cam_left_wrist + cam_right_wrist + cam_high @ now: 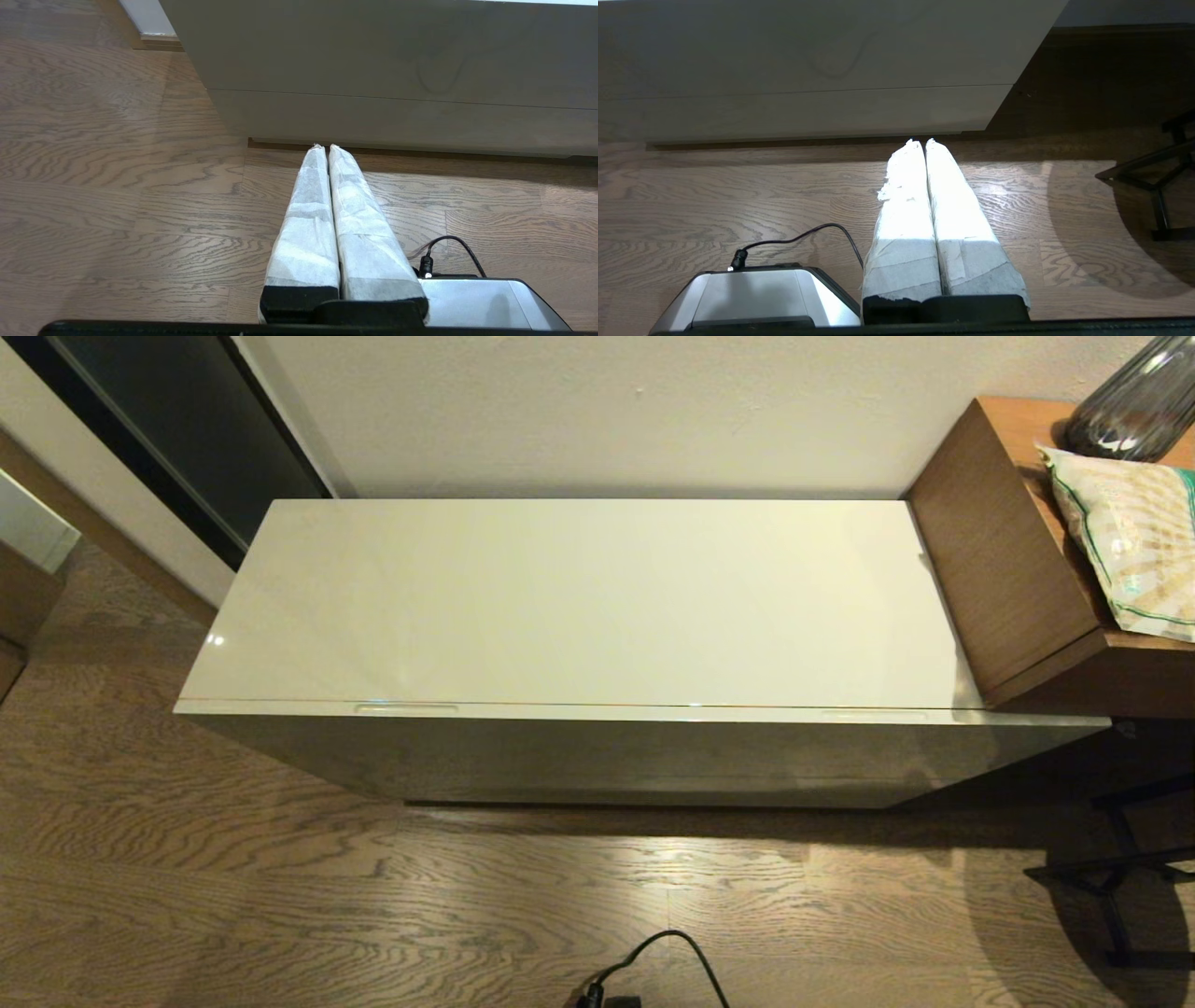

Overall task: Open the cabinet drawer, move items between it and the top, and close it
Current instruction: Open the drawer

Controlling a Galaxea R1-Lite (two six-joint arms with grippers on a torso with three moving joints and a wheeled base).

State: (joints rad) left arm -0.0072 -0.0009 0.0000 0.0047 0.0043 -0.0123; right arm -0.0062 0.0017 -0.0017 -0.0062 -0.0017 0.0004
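Wood-plank floor (280, 896), plaster wall behind, brown side table (1008, 569) touching the cabinet's right end. Drawer (644, 711) is fully shut under the glossy top (579, 602); no slippers in sight, presumably inside. Drawer looks wide, stiff, slick-faced, so I judge the only purchase is its two recessed slots, one (406, 708) on the left. My left tool (328, 150) and right tool (920, 142) hang low before the cabinet front, padded fingers pressed together, empty.

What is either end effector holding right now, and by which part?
Nothing. The left end effector and right end effector are both shut on empty air, low above the floor before the cabinet drawer.
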